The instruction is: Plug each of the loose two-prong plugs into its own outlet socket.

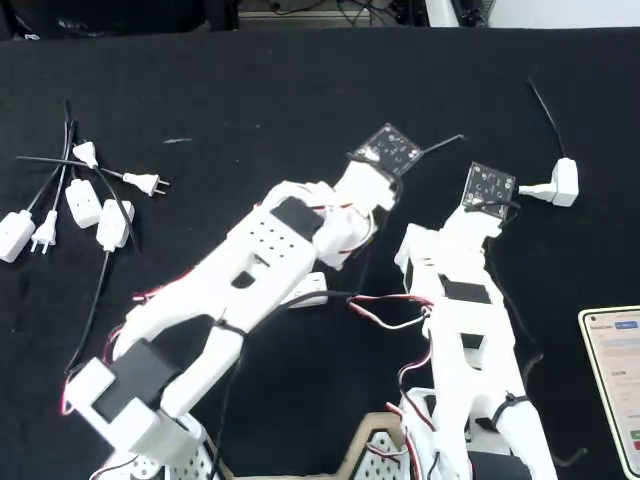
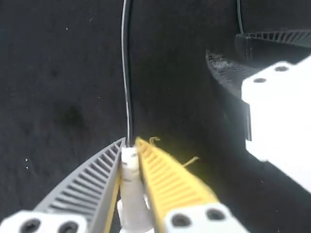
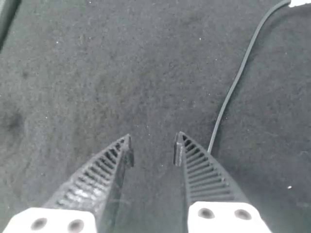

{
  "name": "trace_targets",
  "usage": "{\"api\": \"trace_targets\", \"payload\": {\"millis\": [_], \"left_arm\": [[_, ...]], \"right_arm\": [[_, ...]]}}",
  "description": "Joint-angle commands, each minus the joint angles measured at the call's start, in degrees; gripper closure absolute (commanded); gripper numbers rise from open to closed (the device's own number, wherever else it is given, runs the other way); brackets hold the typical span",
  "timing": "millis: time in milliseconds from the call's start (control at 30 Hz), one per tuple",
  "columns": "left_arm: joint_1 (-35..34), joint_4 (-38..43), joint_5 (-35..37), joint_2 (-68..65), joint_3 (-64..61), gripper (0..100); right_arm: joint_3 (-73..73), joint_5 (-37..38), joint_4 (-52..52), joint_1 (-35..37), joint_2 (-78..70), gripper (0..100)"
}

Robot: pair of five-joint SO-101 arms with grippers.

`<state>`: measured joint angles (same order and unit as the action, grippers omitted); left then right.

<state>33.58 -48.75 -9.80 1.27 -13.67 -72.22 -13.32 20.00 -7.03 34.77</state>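
Note:
My left gripper [image 2: 129, 143] is shut on a white plug [image 2: 130, 194], whose black cable [image 2: 126, 73] runs straight away over the black cloth. In the high view this arm's wrist [image 1: 390, 150] sits mid-table, and the cable [image 1: 442, 145] comes out beside it. My right gripper [image 3: 152, 145] is open over bare cloth, with a black cable [image 3: 238, 82] lying beside it. Its wrist [image 1: 490, 185] is close to a white socket [image 1: 565, 180] with a plug [image 1: 535, 189] in it. Several loose plugs [image 1: 145, 182] and white sockets [image 1: 80, 202] lie at the far left.
A phone-like screen [image 1: 615, 385] lies at the right edge. The right arm's white body [image 2: 282, 121] and dark finger [image 2: 228, 68] stand close beside my left gripper. A black cable trails from the left cluster toward the left arm's base.

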Motion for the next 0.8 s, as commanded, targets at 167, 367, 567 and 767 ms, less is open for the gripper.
{"api": "trace_targets", "payload": {"millis": [167, 367, 567, 767], "left_arm": [[-0.66, -13.45, 5.63, 0.44, 13.05, 80], [-5.67, -34.29, -0.09, 0.44, 27.38, 82], [-8.22, -49.93, -7.3, -0.7, 24.75, 82], [-10.07, -29.71, -7.91, 1.41, 3.65, 82]], "right_arm": [[3.38, -0.62, -1.23, -0.88, 1.8, 85.8], [3.3, -0.62, -1.23, -0.88, 1.8, 85.8], [3.38, -0.7, -1.32, -0.79, 1.8, 85.8], [3.21, -0.53, -1.23, -0.79, 1.8, 85.8]]}}
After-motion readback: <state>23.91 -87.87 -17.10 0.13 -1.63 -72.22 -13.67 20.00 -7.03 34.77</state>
